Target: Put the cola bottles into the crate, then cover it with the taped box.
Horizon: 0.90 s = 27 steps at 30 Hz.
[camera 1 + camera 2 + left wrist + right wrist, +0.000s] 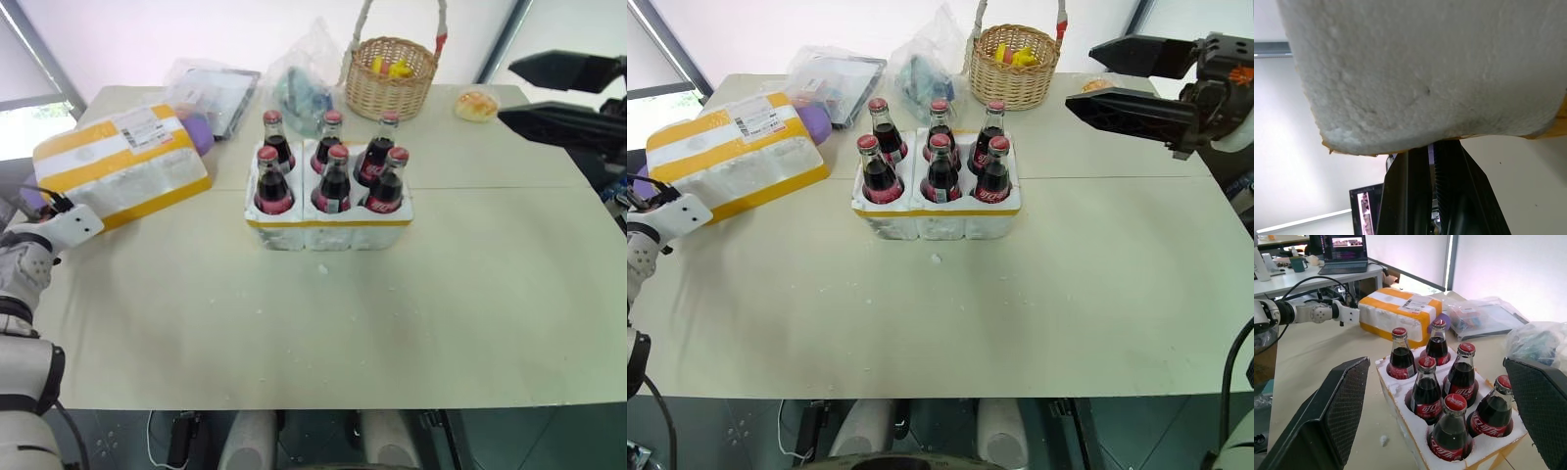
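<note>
Left eye view: all six cola bottles (pixel 332 166) sit in the crate (pixel 328 227) at centre frame, so bottles done, cover step next. Taped box (pixel 125 164) lies upper left, tilted, near edge raised off the table (pixel 392 323). My left gripper (pixel 61 208) is at the box's lower-left corner, fingers shut on each other beside its wall.

Right eye view: my right gripper (pixel 1117 78) hangs upper right, fingers wide apart, holding nothing, well apart from box and crate.

Left wrist view: rough white foam just beyond my black fingers (pixel 1449 196), pressed together by its edge.

Right wrist view: crate at lower centre, box beyond it.

Judgement: foam box looks light, stiff, but crumbly and dentable; a one-corner pinch may tear it, so better to take the opposite wall too.
</note>
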Each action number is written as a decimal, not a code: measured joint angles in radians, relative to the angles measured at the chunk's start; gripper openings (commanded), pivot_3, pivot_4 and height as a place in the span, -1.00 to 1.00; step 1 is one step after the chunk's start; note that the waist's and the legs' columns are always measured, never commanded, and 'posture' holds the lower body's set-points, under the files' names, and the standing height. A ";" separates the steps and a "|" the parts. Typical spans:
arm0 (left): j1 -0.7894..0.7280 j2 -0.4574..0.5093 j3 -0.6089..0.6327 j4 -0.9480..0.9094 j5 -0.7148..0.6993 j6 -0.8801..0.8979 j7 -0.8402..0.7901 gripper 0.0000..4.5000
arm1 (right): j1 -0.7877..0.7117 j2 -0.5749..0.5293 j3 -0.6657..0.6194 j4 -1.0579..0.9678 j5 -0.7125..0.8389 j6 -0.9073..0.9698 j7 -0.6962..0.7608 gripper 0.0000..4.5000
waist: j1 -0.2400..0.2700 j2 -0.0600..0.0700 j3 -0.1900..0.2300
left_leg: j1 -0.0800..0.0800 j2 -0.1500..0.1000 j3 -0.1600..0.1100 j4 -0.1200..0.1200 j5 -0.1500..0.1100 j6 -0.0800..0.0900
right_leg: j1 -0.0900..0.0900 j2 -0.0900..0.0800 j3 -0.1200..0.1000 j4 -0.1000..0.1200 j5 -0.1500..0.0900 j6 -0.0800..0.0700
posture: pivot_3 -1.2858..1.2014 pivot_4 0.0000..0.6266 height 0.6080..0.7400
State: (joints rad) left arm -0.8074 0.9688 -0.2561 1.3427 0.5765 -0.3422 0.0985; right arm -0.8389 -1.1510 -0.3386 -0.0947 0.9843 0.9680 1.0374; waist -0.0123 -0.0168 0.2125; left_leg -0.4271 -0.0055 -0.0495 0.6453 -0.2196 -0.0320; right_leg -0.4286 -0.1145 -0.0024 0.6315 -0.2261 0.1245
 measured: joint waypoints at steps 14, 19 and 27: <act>0.216 0.063 0.110 -0.241 -0.157 -0.176 -0.152 -0.97 | 0.060 0.051 -0.026 -0.013 0.000 -0.025 -0.018 1.00 | 0.000 0.000 0.000 | 0.000 0.000 0.000 0.000 0.000 0.000 | 0.000 -0.002 0.000 0.000 0.000 0.000 | 0.03 -0.52 0.96; 0.474 0.091 0.225 -0.583 -0.271 -0.129 -0.249 -0.97 | 0.072 0.077 -0.022 -0.010 -0.008 -0.044 -0.019 1.00 | -0.001 0.001 0.000 | 0.000 0.000 0.001 0.000 0.000 0.000 | 0.000 -0.002 0.001 0.000 0.000 -0.001 | 0.03 -0.52 0.96; 0.909 0.076 0.470 -1.145 -0.327 0.171 -0.330 -0.97 | 0.085 0.104 -0.018 -0.006 -0.024 -0.064 -0.009 1.00 | -0.004 0.001 0.000 | 0.001 0.000 0.001 0.000 0.000 0.000 | 0.000 -0.002 0.001 0.000 0.000 -0.001 | 0.03 -0.52 0.96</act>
State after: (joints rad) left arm 0.1017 1.0448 0.2144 0.1982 0.2496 -0.1715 -0.2316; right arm -0.7534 -1.0468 -0.3567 -0.1007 0.9602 0.9044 1.0285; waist -0.0159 -0.0158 0.2123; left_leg -0.4259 -0.0052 -0.0485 0.6450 -0.2197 -0.0319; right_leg -0.4283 -0.1161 -0.0017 0.6316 -0.2258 0.1235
